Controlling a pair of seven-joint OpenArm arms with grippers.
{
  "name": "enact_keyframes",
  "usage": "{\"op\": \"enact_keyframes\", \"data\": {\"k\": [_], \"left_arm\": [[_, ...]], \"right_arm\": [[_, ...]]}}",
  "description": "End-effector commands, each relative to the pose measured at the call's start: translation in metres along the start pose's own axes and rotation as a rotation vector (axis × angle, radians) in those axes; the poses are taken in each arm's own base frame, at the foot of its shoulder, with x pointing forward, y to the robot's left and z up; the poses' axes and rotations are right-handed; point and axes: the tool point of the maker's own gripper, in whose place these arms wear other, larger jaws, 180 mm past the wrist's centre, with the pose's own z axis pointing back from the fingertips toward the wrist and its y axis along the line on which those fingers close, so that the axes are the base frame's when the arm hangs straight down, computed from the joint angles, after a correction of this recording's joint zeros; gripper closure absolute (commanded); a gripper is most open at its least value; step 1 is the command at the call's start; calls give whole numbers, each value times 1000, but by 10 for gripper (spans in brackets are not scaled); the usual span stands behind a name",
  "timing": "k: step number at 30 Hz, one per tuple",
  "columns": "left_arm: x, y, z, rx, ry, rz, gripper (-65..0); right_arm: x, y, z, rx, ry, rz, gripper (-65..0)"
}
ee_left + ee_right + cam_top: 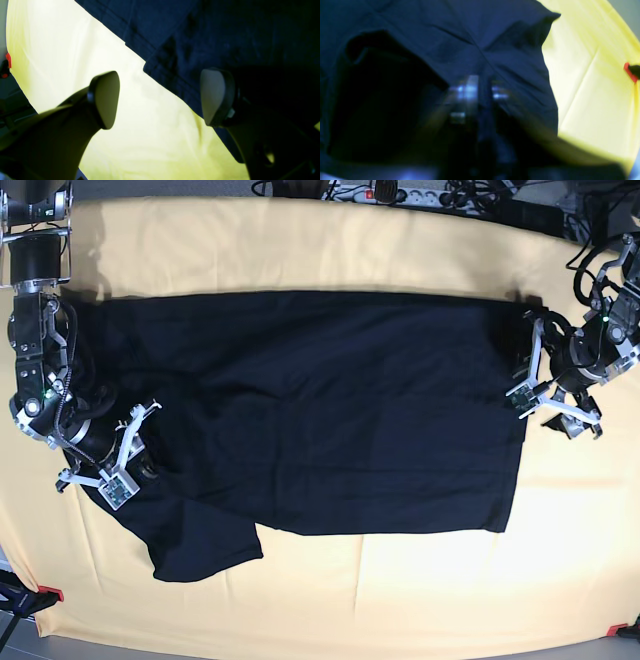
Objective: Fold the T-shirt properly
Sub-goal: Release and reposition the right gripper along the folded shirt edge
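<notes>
The black T-shirt [320,410] lies spread flat on the yellow cloth [400,600], with one sleeve [200,550] sticking out toward the front left. My left gripper [161,98] is open at the shirt's right edge [225,32]. One finger [105,100] is over bare yellow cloth, the other finger [217,97] is over the hem, and nothing is between them. In the base view the left gripper [545,385] sits at that edge. My right gripper [125,455] is above the shirt's left side. The right wrist view is motion-blurred, showing dark fabric [470,37] around the right gripper [483,92].
Red clamps [50,593] [617,630] pin the yellow cloth at the front corners. A power strip and cables [400,192] lie beyond the table's back edge. Bare yellow cloth runs in front of the shirt and along the back.
</notes>
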Motion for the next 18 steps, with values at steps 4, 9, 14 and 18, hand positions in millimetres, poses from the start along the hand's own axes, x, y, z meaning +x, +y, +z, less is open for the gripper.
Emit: {"op": "enact_keyframes", "data": {"k": [4,9,14,18], "left_arm": [[2,15,6,44,-5,-20,-494],[-4,36,8,159,32,-26,-417],[-5,18,6,60,39,-50,-208],[-4,-31,11,-216,17,-161,-209]], "right_arm": [[11,-28,9,-80,2,-9,-511],[5,-62,20,-168,137,-41,-510],[12,-27,24,62,137,-52,-508],[9,17,38,299,150,-36,-508]]}}
